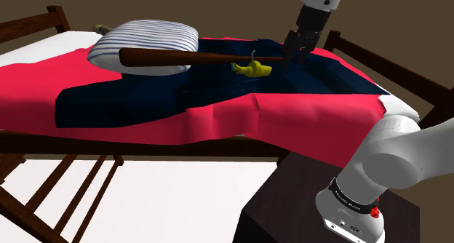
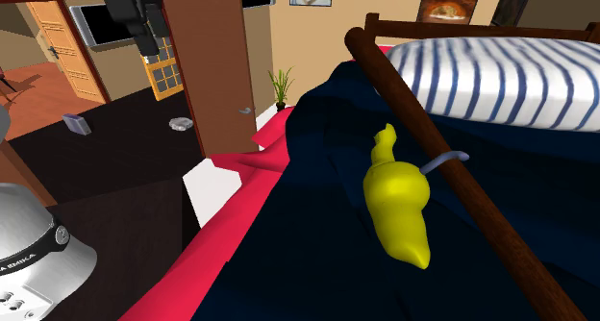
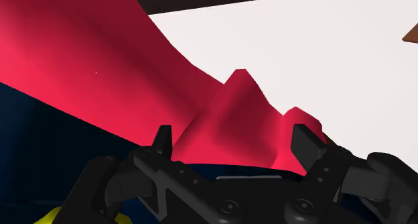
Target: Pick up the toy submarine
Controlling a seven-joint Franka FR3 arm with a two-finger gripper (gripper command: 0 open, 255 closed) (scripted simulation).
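Reading the arm (image 2: 29,242), "EMIKA" is legible on its band; the word's start is cut off at the frame edge. Claw (image 3: 233,135): fingers stand apart, clasping nothing, over the red cover (image 3: 221,108). The yellow toy submarine (image 1: 252,69) lies on the navy blanket (image 1: 131,103) just beside the claw, on its striped pillow (image 1: 145,41) side. Its long axis runs roughly parallel to the brown bat (image 1: 189,57). Bow end cannot be told.

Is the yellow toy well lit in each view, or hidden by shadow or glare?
Shoulder view: toy submarine bright against the dark blue blanket, no glare. Second exterior view: evenly lit, softly shaded. Wrist view: a yellow sliver beside the open claw, blanket there nearly black.
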